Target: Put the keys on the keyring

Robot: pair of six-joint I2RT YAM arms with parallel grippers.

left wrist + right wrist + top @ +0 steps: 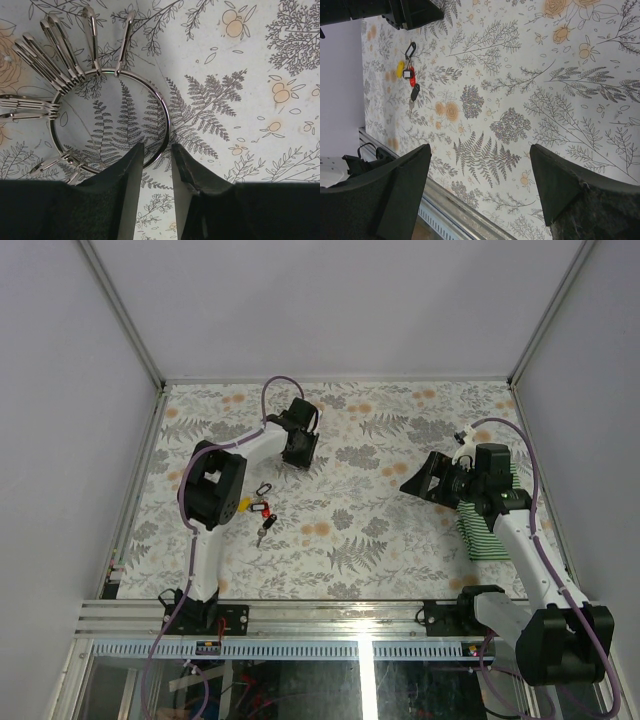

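**A:** Overhead, where are the keys (262, 510)?

**B:** On the tabletop (350, 530) beside the left arm (215, 490). The right wrist view picks out their yellow, red and black tags.

**A:** And the keyring (163, 107)?

**B:** Only the left wrist view shows it. It lies flat, farther out, its wire crossing the narrow gap between the left fingers (134, 165), which are parted and not pinching it. The right fingers (415, 167) gape wide, holding nothing.
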